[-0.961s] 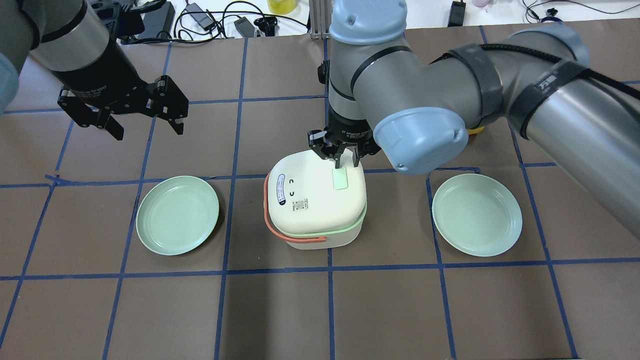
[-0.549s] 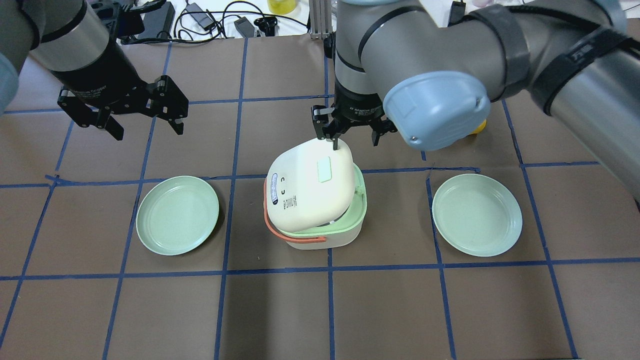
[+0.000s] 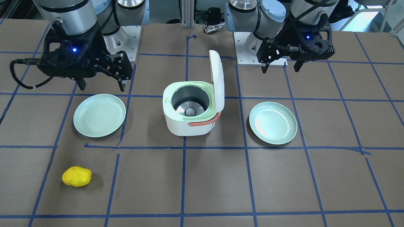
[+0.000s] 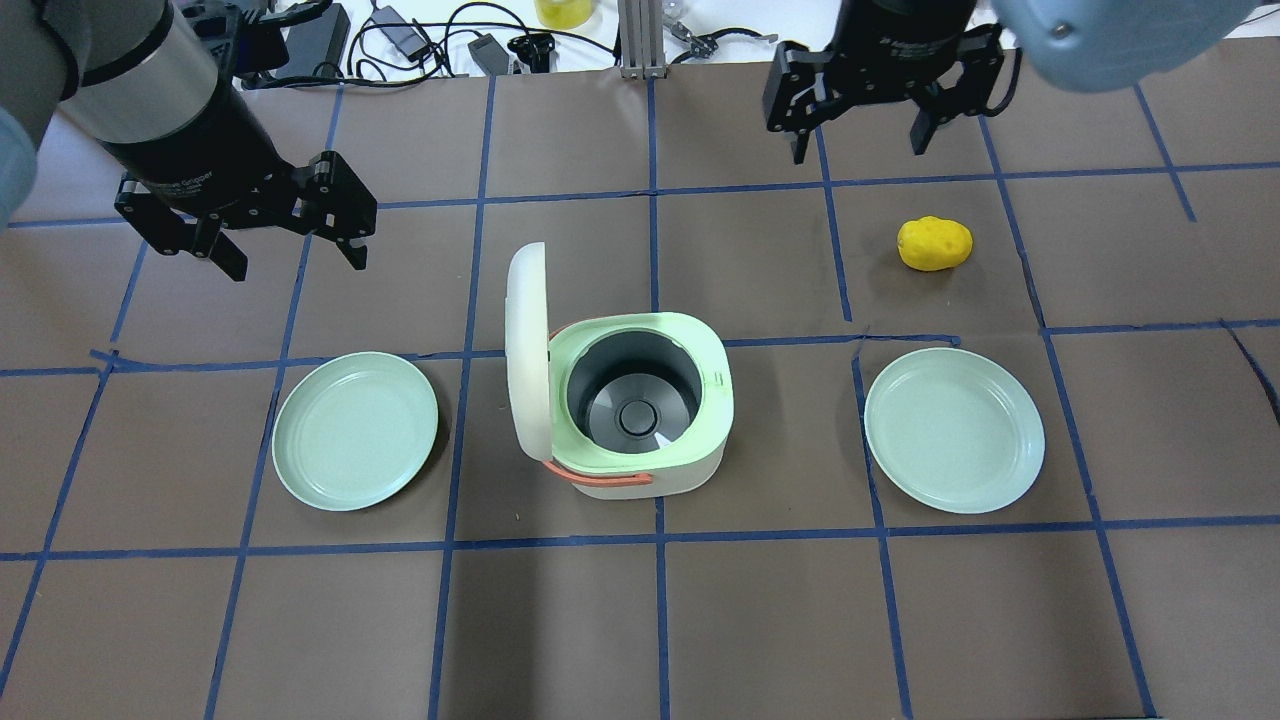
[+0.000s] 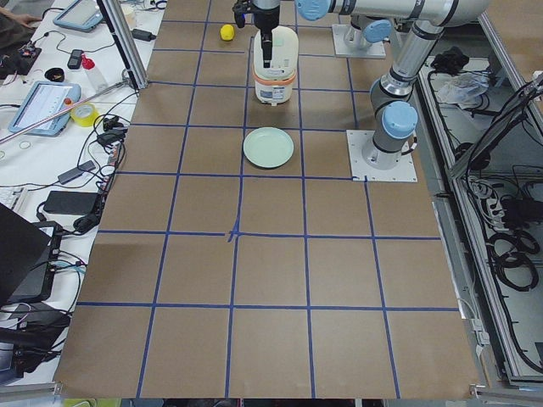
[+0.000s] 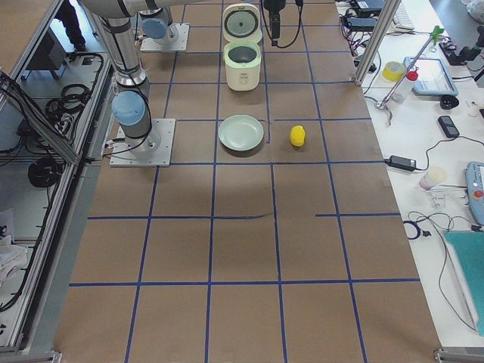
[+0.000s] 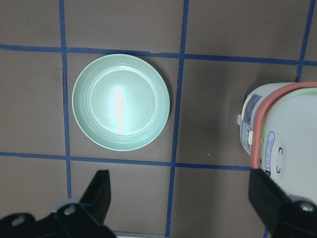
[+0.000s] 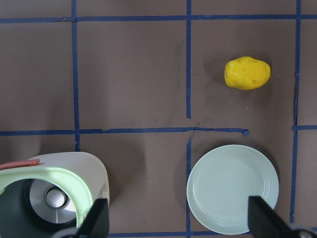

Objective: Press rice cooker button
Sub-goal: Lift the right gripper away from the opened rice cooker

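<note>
The white rice cooker (image 4: 640,480) with a green rim and an orange handle stands at the table's middle. Its lid (image 4: 527,350) stands upright, open toward my left, and the grey inner pot (image 3: 189,101) shows. The lid's green button is hidden in these views. The lid's outer face shows in the left wrist view (image 7: 285,144). My right gripper (image 4: 858,150) is open and empty, raised far behind and to the right of the cooker. It also shows in the front view (image 3: 101,85). My left gripper (image 4: 298,265) is open and empty, left of the cooker.
A pale green plate (image 4: 355,430) lies left of the cooker and another (image 4: 953,430) lies right of it. A yellow potato-like object (image 4: 935,243) lies beyond the right plate. Cables and devices (image 4: 400,40) line the far table edge.
My right gripper has left the lid and moved up, back and to the right. The lid has swung from shut to fully upright. The left arm has not moved.
</note>
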### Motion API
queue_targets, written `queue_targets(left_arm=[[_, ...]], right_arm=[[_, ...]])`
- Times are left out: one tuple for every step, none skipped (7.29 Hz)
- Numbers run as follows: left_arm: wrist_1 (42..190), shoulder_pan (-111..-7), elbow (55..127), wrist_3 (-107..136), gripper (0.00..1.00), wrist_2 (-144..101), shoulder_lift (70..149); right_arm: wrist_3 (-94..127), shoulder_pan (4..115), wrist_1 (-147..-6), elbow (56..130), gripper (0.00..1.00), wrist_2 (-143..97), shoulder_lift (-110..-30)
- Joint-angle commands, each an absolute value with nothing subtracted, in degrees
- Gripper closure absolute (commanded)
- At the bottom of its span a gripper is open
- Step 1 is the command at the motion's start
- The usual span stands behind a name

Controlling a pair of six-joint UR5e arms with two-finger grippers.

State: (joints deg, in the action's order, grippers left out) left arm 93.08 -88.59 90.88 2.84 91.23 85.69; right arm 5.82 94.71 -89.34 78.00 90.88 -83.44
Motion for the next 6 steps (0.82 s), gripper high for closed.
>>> queue_targets(left_arm=[[93.08,-88.59,90.88,2.81,0.0,91.23,85.69],[93.08,-88.59,90.88,2.81,0.0,91.23,85.69],[93.08,-88.59,90.88,2.81,0.0,91.23,85.69],[93.08,-88.59,90.88,2.9,0.0,91.23,85.69],[93.08,-88.59,90.88,2.9,0.0,91.23,85.69],[93.08,-88.59,90.88,2.9,0.0,91.23,85.69]], right_arm=[[5.45,92.64,-89.21,77.87,0.0,90.09,-83.5],[5.45,92.64,-88.95,77.96,0.0,90.17,-83.58],[5.45,92.72,-89.03,77.96,0.0,90.09,-83.85],[5.45,92.72,-88.95,77.96,0.0,90.09,-83.93],[5.45,92.72,-88.95,78.13,0.0,90.17,-83.94],[5.45,92.72,-88.86,78.13,0.0,90.09,-83.94]])
